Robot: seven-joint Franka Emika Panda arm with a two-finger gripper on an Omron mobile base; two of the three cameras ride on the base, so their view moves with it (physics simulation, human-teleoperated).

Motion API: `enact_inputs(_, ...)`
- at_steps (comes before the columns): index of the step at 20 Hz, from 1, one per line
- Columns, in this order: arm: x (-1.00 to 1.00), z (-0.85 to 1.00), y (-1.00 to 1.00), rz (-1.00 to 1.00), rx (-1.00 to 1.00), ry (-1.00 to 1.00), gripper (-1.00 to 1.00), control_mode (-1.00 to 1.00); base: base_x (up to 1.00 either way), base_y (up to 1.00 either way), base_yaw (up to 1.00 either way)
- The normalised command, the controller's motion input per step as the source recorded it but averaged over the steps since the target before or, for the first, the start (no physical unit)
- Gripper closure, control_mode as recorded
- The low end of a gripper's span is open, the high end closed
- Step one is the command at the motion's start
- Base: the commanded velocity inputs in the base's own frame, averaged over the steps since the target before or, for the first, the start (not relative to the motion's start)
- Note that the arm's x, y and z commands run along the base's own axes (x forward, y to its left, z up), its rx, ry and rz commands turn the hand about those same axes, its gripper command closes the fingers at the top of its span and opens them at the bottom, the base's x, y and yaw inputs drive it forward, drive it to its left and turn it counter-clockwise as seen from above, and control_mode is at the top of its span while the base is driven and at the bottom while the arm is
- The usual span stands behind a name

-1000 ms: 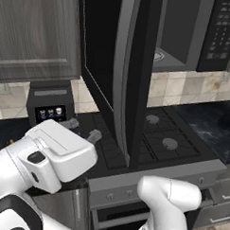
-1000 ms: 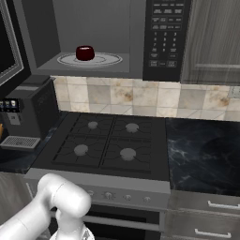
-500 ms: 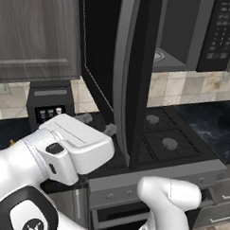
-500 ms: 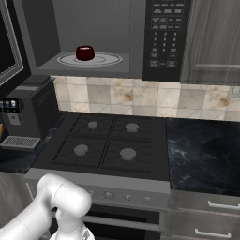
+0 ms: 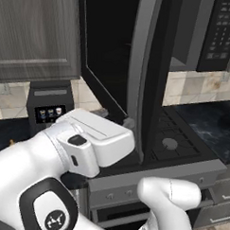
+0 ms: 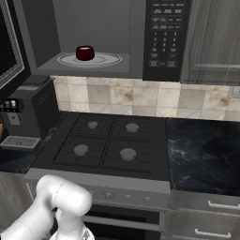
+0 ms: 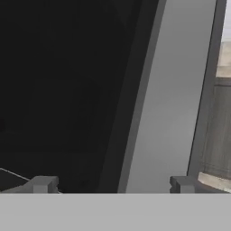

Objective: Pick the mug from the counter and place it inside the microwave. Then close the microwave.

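Mug [image 6: 85, 52] sits on the turntable inside the microwave [image 6: 126, 37], so only the door [image 5: 144, 75] is left. Your gripper [image 7: 112, 184] is spread wide and empty, right at the door's edge. Push flat on the door's outer face and swing it fully shut.

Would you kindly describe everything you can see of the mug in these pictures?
The mug is small, squat and round, dark red outside with a glossy look; no handle can be made out. It stands upright on the pale round plate inside the open microwave, left of the plate's centre. Only the plate touches it.
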Motion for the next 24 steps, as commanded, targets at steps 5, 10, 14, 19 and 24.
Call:
enact_inputs(5, 0.0, 0.12, -0.59, 0.0, 0.0, 0.01, -1.0, -1.0, 0.0, 0.0, 0.0)
enact_inputs(10, 0.05, 0.1, -0.68, 0.0, 0.0, 0.02, -1.0, -1.0, 0.0, 0.0, 0.0)
enact_inputs(14, 0.1, 0.08, -0.67, 0.0, 0.0, 0.04, -1.0, -1.0, 0.0, 0.0, 0.0)
enact_inputs(19, 0.18, 0.07, -0.57, 0.0, 0.0, 0.07, -1.0, -1.0, 0.0, 0.0, 0.0)
enact_inputs(24, 0.24, 0.06, -0.51, 0.0, 0.0, 0.09, -1.0, -1.0, 0.0, 0.0, 0.0)
